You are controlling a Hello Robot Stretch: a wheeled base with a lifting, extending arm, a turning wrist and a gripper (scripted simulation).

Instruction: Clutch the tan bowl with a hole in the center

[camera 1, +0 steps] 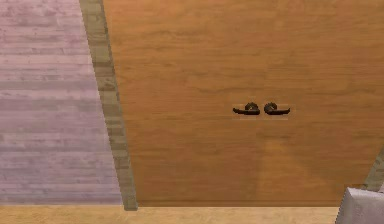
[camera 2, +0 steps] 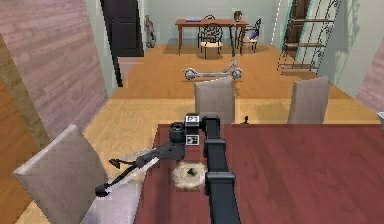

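Note:
A tan ring-shaped bowl [camera 2: 188, 178] with a hole in its middle lies on the dark red table [camera 2: 300, 170], near the table's left edge in the arm side view. The dark arm bar [camera 2: 215, 165] rises just right of the bowl. The gripper [camera 2: 112, 184] reaches left from the arm's end, past the table edge, with its thin fingers over a grey chair [camera 2: 65, 170]. It holds nothing.
Two grey chairs [camera 2: 215, 98] [camera 2: 308, 98] stand at the table's far side. Farther out a scooter [camera 2: 212, 72] lies on the wood floor, with a desk [camera 2: 210, 22] and a wire shelf [camera 2: 305, 35] beyond. The forward view faces a wooden door [camera 1: 200, 60] with dark handles [camera 1: 260, 109].

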